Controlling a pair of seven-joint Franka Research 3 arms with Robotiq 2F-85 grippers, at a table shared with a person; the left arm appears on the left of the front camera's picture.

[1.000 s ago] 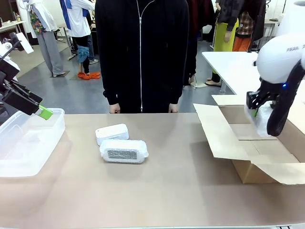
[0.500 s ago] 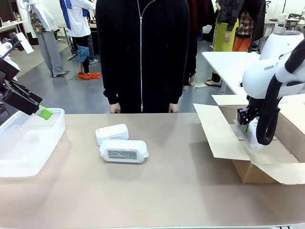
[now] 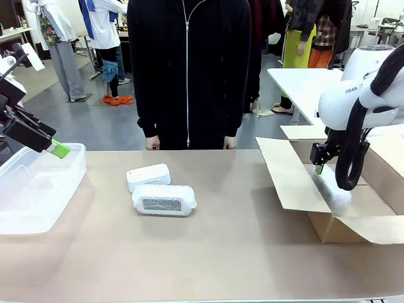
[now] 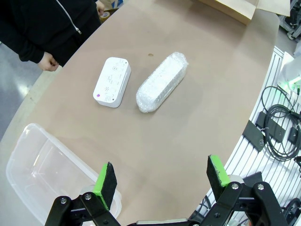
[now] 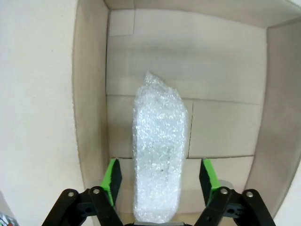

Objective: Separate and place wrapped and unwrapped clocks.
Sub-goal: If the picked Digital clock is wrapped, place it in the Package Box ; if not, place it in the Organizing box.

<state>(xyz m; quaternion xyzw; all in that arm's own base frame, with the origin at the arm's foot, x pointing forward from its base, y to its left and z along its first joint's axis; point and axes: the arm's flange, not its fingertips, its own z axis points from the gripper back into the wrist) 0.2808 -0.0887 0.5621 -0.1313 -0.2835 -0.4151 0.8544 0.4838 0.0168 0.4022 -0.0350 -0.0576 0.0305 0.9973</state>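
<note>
Bubble wrap, cardboard, plastic
Wrapped clock (image 5: 159, 160): crinkly translucent bubble wrap; cardboard box (image 5: 225, 70): matt brown; unwrapped clock (image 4: 112, 82): smooth white plastic.

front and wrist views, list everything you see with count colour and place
table: 1, tan, foreground
cardboard box: 1, brown, open, table's right
plastic tub: 1, clear, table's left
wrapped clocks: 2, whitish, one mid-table, one in the cardboard box
bare clock: 1, white, beside the mid-table wrapped one, apart
person: 1, black jacket, far side
left gripper: 1, black, green pads, open above the plastic tub
right gripper: 1, same colours, open astride the boxed clock
</note>
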